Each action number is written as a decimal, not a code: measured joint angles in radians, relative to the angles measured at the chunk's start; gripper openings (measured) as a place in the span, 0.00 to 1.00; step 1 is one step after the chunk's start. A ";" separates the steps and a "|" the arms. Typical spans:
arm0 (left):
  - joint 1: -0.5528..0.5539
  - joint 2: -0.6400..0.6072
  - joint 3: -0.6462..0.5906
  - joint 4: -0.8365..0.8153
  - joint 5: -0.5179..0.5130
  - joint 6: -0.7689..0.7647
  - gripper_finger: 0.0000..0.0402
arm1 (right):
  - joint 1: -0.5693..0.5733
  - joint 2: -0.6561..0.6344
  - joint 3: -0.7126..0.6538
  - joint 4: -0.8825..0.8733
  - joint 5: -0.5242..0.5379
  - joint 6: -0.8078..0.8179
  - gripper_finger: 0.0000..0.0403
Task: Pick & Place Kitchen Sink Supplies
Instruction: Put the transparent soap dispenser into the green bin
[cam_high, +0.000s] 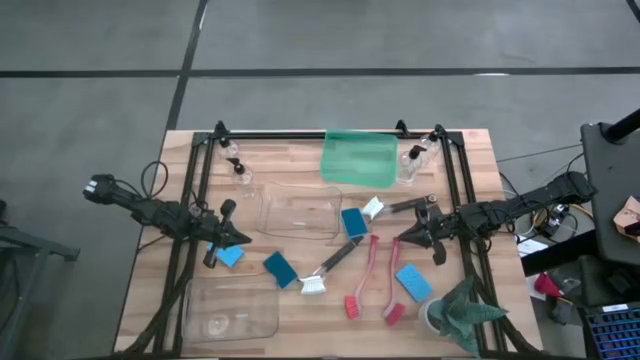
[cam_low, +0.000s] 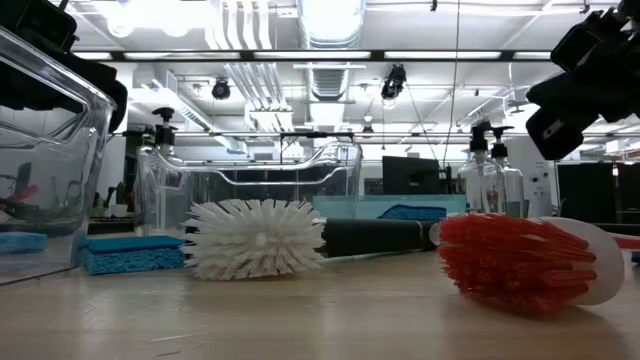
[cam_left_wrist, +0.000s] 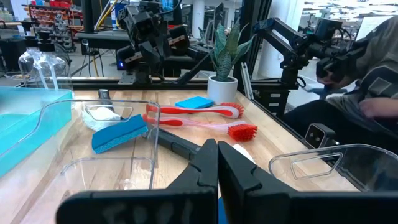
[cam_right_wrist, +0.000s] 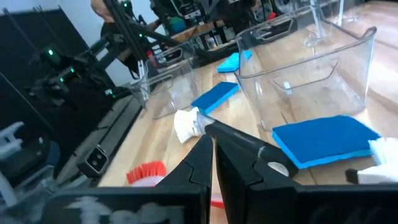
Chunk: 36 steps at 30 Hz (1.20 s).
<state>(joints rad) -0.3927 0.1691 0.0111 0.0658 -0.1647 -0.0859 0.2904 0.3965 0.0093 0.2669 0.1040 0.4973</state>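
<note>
Several small blue sponges lie flat on the wooden table. Among them lie two red brushes and two black brushes with white bristles. Clear pump bottles stand at the far left and far right. My left gripper hovers shut by the leftmost sponge, its fingers together in the left wrist view. My right gripper hovers shut above the red brush handles, also closed in its wrist view. Neither holds anything.
A green translucent tray sits at the far middle. One clear bin stands mid-table and another at the near left. A potted plant stands at the near right corner. A person sits beyond the table's near side.
</note>
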 joint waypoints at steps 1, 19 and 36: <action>0.000 0.000 0.000 0.000 0.000 0.000 0.01 | 0.000 0.000 0.000 0.013 0.000 0.014 0.04; 0.000 0.000 0.000 0.000 0.000 0.000 0.01 | -0.001 0.005 0.040 0.364 0.200 -0.223 0.14; 0.000 0.000 0.000 0.000 0.000 0.000 0.01 | -0.001 0.305 0.394 -0.313 0.935 -0.219 0.48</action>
<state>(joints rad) -0.3923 0.1688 0.0113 0.0657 -0.1649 -0.0857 0.2897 0.7018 0.4029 -0.0461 1.0386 0.2787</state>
